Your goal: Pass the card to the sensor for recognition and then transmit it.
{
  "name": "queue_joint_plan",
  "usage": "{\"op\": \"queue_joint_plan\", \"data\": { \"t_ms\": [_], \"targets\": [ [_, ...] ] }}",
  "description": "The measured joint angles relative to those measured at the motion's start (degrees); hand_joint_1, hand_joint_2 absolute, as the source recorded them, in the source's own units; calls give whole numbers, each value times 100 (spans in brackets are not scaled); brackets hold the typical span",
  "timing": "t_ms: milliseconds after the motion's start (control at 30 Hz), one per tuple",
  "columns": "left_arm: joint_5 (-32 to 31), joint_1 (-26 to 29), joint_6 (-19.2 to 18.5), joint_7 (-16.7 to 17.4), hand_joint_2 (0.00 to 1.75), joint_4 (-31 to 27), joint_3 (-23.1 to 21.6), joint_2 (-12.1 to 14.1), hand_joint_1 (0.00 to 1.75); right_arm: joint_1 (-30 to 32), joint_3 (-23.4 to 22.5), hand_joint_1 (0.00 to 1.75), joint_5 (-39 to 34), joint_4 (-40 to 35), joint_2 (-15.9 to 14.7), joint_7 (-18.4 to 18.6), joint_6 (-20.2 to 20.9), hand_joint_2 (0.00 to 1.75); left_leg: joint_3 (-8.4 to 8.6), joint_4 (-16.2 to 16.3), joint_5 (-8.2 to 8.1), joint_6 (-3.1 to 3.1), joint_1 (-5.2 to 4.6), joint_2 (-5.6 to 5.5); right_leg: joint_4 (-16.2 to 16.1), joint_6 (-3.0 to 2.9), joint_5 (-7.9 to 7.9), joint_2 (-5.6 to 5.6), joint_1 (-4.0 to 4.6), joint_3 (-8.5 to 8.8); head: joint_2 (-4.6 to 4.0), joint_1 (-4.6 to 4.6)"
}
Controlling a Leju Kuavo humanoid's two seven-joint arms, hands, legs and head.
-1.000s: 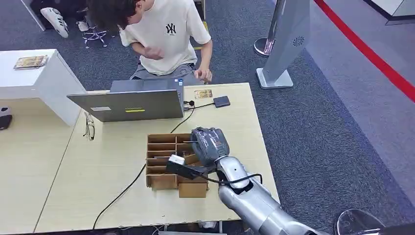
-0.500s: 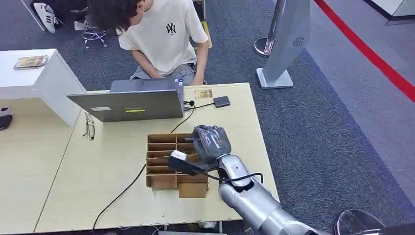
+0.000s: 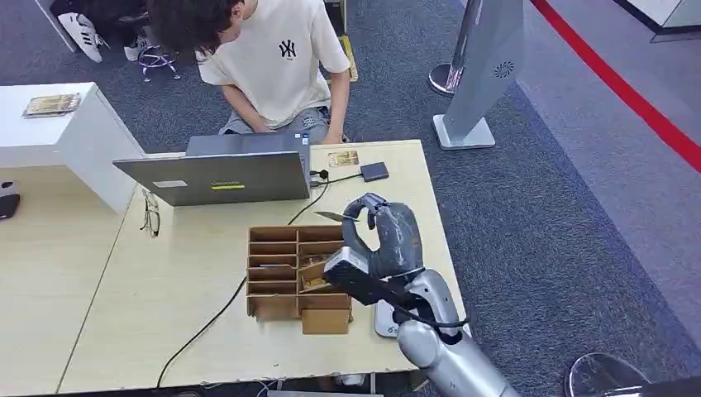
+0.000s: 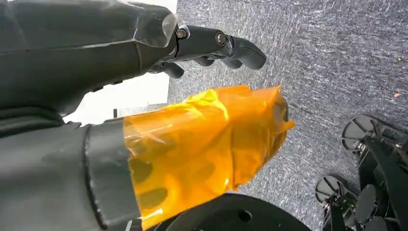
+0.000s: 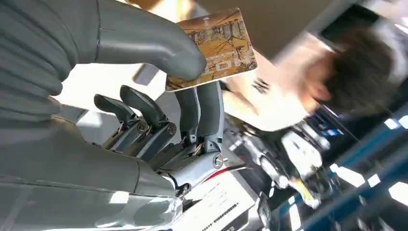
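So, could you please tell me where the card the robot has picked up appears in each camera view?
Head view: the card sticks out edge-on from the right hand, above the cardboard organiser.
Left wrist view: not in it.
Right wrist view: the card is pinched under the thumb, face showing.
Shared landmark: the person in the cream shirt.

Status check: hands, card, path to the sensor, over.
Right hand pinching card, lifted above cardboard organizer. Left hand empty, over floor. Black sensor beside laptop, nothing between.
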Motion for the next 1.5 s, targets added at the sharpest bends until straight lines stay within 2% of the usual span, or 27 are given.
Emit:
{"op": "queue_joint_plan", "data": {
  "t_ms": [100, 233, 833, 1033, 1133, 1400, 1500],
  "targets": [
    [20, -1, 9, -81, 0, -2, 0, -24, 0, 119, -157, 175, -921, -488, -39, -360, 52, 175, 2, 0, 0, 0, 0, 3, 0, 0, 1, 3, 0, 0, 0, -2],
    [33, -4, 50, -125, 0, -2, 0, -26, 0, 143, -285, 175, -1268, -828, -44, -414, 70, 175, 4, 0, 2, -1, 3, 2, 1, -1, 1, 3, 0, 1, 0, -2],
    [-37, -3, 103, -140, 0, -2, 0, -13, 0, 102, -331, 175, -1309, -856, -85, -473, 136, 175, 0, 0, 3, -2, 2, 2, 2, -2, 2, 1, 1, 2, 0, 0],
    [-125, -2, 120, -142, 0, -2, 0, 22, 0, -85, -328, 175, -1198, -729, -87, -290, 140, 175, 1, 0, 3, -3, 3, 2, 3, -2, 2, 2, 1, 2, 0, -2],
    [-210, -1, 162, -140, 0, 0, -2, 67, 0, -334, -326, 175, -1028, -518, -87, -172, 266, 175, 1, 0, 4, -2, 3, 2, 5, -2, 3, 2, 1, 2, 0, -2],
    [-402, 1, 101, -138, 0, 18, -4, 212, 0, -1396, -212, 175, -651, 366, -87, 384, 796, 175, 0, 0, 13, -3, 3, -1, 7, -1, 7, 0, 1, 3, 0, -2],
    [-516, -1, 55, -96, 0, 22, -7, 273, 0, -1813, -164, 175, -369, 957, -85, 591, 958, 175, 0, 0, 14, -4, 2, 0, 7, -1, 9, 1, 1, 3, 0, 0]
  ]
}}
